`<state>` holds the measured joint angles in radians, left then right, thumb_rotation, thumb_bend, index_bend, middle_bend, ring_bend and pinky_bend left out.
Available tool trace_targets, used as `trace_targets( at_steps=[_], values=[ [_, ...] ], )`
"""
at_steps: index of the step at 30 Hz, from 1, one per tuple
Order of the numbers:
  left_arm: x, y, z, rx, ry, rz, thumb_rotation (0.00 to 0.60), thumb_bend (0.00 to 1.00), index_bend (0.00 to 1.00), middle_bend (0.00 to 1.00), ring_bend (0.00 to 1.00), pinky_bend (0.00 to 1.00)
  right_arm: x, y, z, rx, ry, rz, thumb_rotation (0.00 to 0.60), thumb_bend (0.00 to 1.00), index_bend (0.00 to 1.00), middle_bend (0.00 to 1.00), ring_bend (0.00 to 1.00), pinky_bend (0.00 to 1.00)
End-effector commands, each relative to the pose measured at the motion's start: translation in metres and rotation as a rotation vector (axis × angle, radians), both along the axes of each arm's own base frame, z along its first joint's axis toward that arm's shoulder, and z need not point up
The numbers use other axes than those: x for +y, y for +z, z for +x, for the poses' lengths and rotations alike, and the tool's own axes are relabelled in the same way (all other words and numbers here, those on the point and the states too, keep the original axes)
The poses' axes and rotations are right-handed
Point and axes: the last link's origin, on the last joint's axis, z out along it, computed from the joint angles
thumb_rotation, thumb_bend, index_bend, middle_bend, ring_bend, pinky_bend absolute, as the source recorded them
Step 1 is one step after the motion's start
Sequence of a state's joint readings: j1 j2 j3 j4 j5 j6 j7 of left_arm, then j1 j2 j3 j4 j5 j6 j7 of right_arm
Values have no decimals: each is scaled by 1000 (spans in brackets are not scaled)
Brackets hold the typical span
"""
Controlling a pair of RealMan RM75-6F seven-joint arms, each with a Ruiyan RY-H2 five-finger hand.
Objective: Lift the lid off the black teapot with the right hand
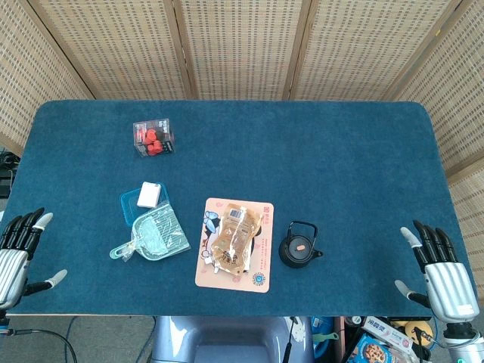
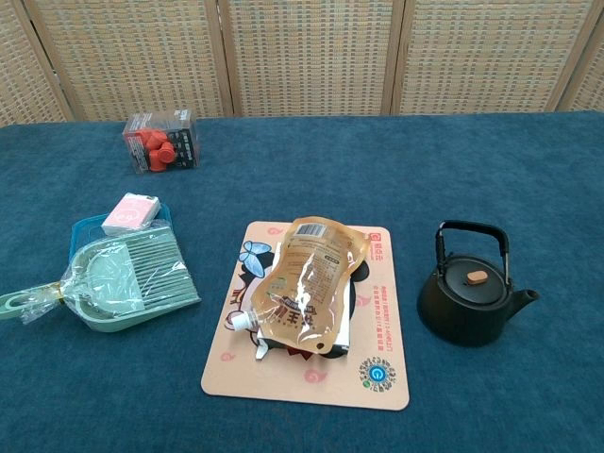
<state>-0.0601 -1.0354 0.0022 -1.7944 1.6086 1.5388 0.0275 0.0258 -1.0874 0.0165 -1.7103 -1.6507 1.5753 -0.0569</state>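
A small black teapot (image 1: 299,246) (image 2: 469,297) stands on the blue table right of centre, handle upright, spout to the right. Its lid (image 1: 300,246) (image 2: 475,280) sits in place with a tan knob on top. At the table's near right corner my right hand (image 1: 436,271) hovers with fingers spread and nothing in it, well right of the teapot. My left hand (image 1: 19,253) is at the near left edge, fingers apart and empty. The chest view shows neither hand.
A pink card (image 1: 259,276) (image 2: 387,363) bearing a tan pouch (image 1: 233,240) (image 2: 307,283) lies just left of the teapot. Further left are a teal dustpan (image 1: 155,236) (image 2: 127,278), a white box (image 1: 150,195) (image 2: 132,212) and a clear box of red pieces (image 1: 153,138) (image 2: 160,142).
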Motion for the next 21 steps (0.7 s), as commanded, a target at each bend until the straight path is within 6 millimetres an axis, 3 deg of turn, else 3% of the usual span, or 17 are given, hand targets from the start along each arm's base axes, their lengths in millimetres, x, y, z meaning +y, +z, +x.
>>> trace_targets(
  at_steps=[1,9,14,17,19,21],
  values=[
    [0,0,0,1,1,2,600,166,0,0,0,0,0,-1,0,2,0,4,600,0,0,0,0,0],
    [1,0,-1,-2,5,4,600,166,0,0,0,0,-1,-2,0,2,-2,21,600,0,0,0,0,0],
    [2,0,1,-1,-3,5,600,166,0,0,0,0,-19,0,7,34,38,72,600,3,3,0,0,0],
    [4,-3,1,4,-3,-5,600,166,0,0,0,0,-43,-6,26,61,124,177,600,65,122,0,0,0],
    [4,-3,2,7,0,-4,600,165,0,0,0,0,-58,-8,40,98,188,213,600,143,247,0,0,0],
    [4,-4,2,8,1,-2,600,166,0,0,0,0,-79,-16,57,120,256,246,600,233,309,0,0,0]
  ],
)
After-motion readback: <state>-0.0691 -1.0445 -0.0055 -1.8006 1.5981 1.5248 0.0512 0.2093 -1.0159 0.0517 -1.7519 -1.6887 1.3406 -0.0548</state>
